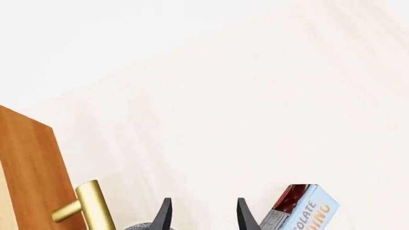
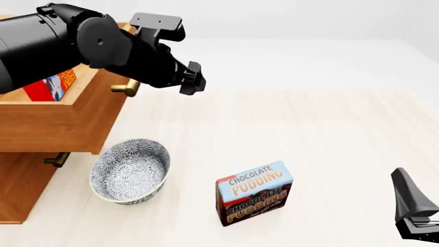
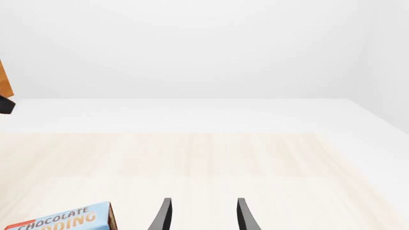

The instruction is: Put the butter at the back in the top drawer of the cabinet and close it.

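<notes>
Red with a blue and orange panel, the butter [image 2: 49,86] already lies inside the top drawer [image 2: 65,121], which stands pulled out from the cabinet [image 2: 20,185], so what seems left is the closing. That would explain why the left gripper [image 2: 192,78] hangs just in front of the drawer's brass handle [image 2: 125,89], near it but apart: in the left wrist view its fingers [image 1: 164,215] are spread with nothing between them, and the handle sits off to one side, already lined up for a push. The right gripper [image 3: 201,215] is likewise released and empty, parked low at the near right of the counter [image 2: 329,134], well apart from the work. The patterned bowl [image 2: 130,170] and the chocolate pudding box [image 2: 254,193] stand on the counter in front of the cabinet, below the drawer's path, so neither should obstruct it.
</notes>
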Robot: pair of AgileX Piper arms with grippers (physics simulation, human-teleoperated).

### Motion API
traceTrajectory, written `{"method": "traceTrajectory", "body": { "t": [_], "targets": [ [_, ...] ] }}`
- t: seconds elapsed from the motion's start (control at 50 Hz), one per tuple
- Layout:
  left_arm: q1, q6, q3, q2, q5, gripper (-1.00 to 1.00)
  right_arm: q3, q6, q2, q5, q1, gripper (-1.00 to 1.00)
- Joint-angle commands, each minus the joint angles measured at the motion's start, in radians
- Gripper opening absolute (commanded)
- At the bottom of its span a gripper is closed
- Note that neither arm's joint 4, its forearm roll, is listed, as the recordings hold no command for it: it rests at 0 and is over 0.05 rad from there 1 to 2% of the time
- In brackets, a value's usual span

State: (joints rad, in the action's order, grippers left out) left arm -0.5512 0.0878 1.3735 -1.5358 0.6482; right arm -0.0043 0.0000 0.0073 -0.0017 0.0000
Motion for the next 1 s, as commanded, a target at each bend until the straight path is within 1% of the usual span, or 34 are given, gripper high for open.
{"method": "traceTrajectory", "body": {
  "t": [0.02, 0.3, 0.7, 0.88, 1.0],
  "targets": [
    [0.028, -0.013, -0.026, 0.012, -0.014, 1.00, 0.000, 0.000, 0.000, 0.000, 0.000, 1.00],
    [0.050, -0.018, -0.044, 0.014, -0.027, 1.00, 0.000, 0.000, 0.000, 0.000, 0.000, 1.00],
    [0.091, -0.019, -0.099, 0.030, -0.056, 1.00, 0.000, 0.000, 0.000, 0.000, 0.000, 1.00],
    [0.113, -0.016, -0.138, 0.054, -0.071, 1.00, 0.000, 0.000, 0.000, 0.000, 0.000, 1.00],
    [0.124, -0.016, -0.145, 0.066, -0.069, 1.00, 0.000, 0.000, 0.000, 0.000, 0.000, 1.00]
  ]
}}
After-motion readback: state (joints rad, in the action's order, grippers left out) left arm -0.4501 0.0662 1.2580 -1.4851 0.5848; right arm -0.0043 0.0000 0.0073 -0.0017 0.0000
